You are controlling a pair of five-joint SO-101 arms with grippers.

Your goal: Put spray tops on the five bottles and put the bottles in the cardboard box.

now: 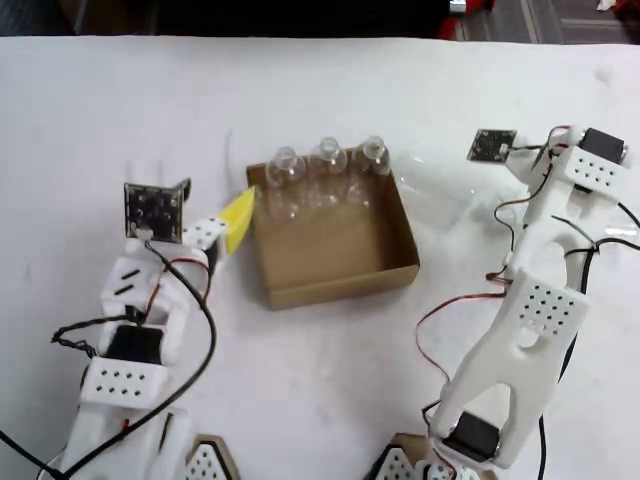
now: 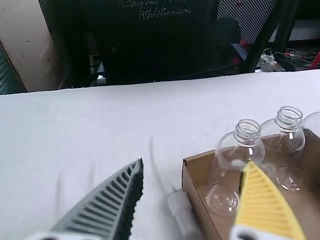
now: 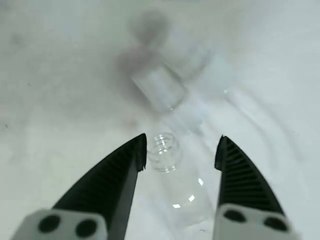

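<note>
Left gripper (image 2: 195, 167): fingers spread wide, one grey, one yellow, holding nothing. It sits at the left wall of the cardboard box (image 1: 340, 275), by the corner where the bottles stand, with the yellow finger over the wall.

Small white piece (image 2: 181, 215): lies on the bench (image 1: 330, 380) just outside that wall, between the open fingers. It may be a spray top, but too little shows to tell.

The cardboard box is open-topped and sits mid-bench between the two arms, judged within reach of either.

Three bottles (image 1: 327, 170): clear and upright, in a row against the box's far wall. Their necks are open and carry no spray tops. The near half of the box is free, judged as room for two more.

Loose bottle (image 3: 172, 180): clear and uncapped, on the bench right of the box. It appears to lie on its side.

White pieces, probably spray tops: just beyond the loose bottle, blurred.

Right gripper (image 3: 182, 140): fingers well open, one on each side of the loose bottle's neck and not closed on it. Judged to be lined up for a grasp at the neck.
</note>
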